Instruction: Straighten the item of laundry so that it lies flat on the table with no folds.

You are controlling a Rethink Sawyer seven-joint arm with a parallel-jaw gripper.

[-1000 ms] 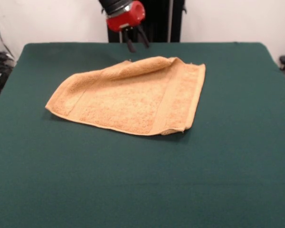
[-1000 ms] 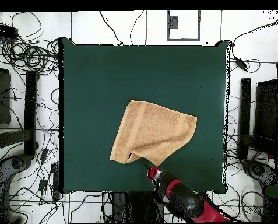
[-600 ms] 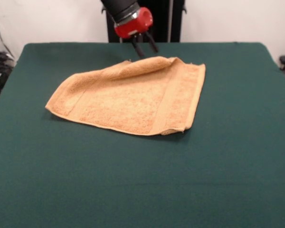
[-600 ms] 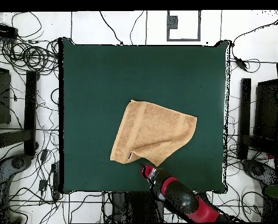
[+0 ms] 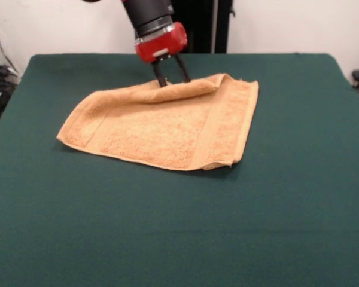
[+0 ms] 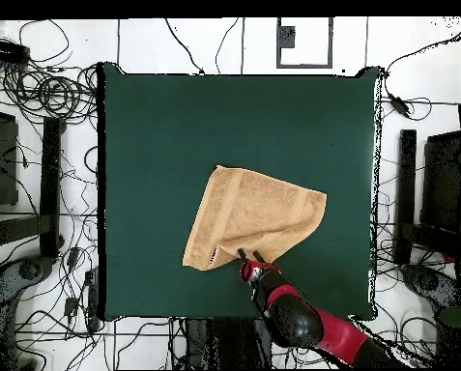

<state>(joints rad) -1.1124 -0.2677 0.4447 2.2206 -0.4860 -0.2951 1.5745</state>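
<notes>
Front view: the dark green bench [image 5: 299, 197] is seen carrying one item of laundry [image 5: 161, 125], a light orange-tan terry towel spread over the middle of the far half, well clear of every edge. No container is shown. The towel is not laid out flat: its far edge is rolled over into a raised fold running from the left part toward the right corner, and a small turned-up lip is seen at the near right corner. Woven border bands are visible near the left end and near the right end.

The gripper [image 5: 171, 79] is lowered from above onto that far fold. Its two dark fingers [image 5: 158, 76] are held apart by a moderate gap, and their tips are set at the top of the rolled edge, at or just touching the cloth. Nothing is seen clamped between them. The red wrist housing [image 5: 161, 42] is tilted above the fingers.

In the overhead view the towel [image 6: 255, 217] is shown as a skewed, roughly four-sided shape, with a small white label [image 6: 215, 257] at its lower left corner. The gripper [image 6: 250, 263] is placed at the towel's lower edge, just right of that label, with the red and black arm [image 6: 306, 324] reaching in from the bottom.
</notes>
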